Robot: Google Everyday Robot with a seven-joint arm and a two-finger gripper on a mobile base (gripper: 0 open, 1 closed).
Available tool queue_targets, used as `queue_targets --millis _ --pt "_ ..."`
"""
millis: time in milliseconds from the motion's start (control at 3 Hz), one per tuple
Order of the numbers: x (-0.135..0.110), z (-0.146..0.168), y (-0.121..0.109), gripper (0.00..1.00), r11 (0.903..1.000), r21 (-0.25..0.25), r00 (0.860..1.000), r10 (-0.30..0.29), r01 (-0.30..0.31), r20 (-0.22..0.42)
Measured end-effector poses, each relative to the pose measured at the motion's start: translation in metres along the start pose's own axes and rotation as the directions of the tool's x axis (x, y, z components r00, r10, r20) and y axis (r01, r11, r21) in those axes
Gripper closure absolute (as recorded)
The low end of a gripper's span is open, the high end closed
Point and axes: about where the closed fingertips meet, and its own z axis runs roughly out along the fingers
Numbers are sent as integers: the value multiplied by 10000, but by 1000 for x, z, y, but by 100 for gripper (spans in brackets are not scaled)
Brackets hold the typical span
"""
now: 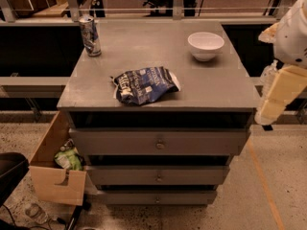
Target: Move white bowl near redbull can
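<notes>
A grey drawer cabinet [158, 142] stands on a speckled floor [230, 212]. An open cardboard box [56, 183] sits left of the cabinet, a metal railing [144, 9] runs behind it, and the light is dim.

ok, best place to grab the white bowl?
Probably the rim of the white bowl, pinched across its wall from above, on its right side. It stands upright and open, and its smooth sides curve in toward the base, so a side pinch would likely slip. The hand hangs beside the right edge of the table, nearest that side.

White arm [293, 31], cream gripper [278, 97], right edge
</notes>
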Motion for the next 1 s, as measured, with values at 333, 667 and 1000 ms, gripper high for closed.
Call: queue_targets --millis 333,667,1000 --pt "-3 22 -30 0 9975 684 9998 -162 171 -140" --pt "-7 43 -63 0 9908 1299 9988 -324 369 -370" --pt "-7 62 -96 0 9841 1726 9976 -309 412 -620"
